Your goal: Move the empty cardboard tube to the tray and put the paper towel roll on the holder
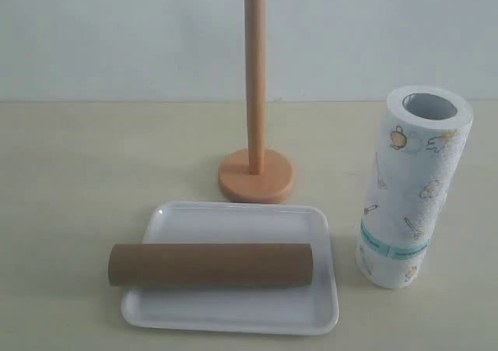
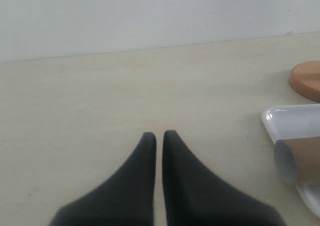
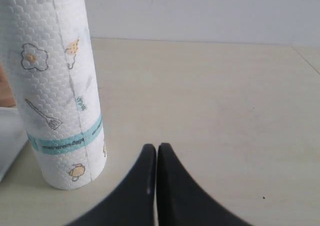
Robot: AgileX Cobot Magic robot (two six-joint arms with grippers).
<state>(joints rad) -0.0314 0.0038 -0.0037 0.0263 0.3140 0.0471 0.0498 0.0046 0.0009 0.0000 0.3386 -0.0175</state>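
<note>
The brown cardboard tube (image 1: 210, 265) lies on its side across the white tray (image 1: 233, 220), one end jutting past the tray's left rim. Behind the tray the wooden holder (image 1: 255, 137) stands upright with a bare pole. The paper towel roll (image 1: 413, 186) stands on end on the table, right of the tray. Neither gripper appears in the exterior view. My left gripper (image 2: 159, 135) is shut and empty over bare table, with the tube's end (image 2: 295, 158) and the tray's corner (image 2: 280, 119) off to its side. My right gripper (image 3: 157, 147) is shut and empty, close beside the roll (image 3: 55, 85).
The pale beige table (image 1: 78, 172) runs back to a plain white wall. A slice of the holder's disc base (image 2: 306, 79) shows at the edge of the left wrist view. Nothing else stands on the table.
</note>
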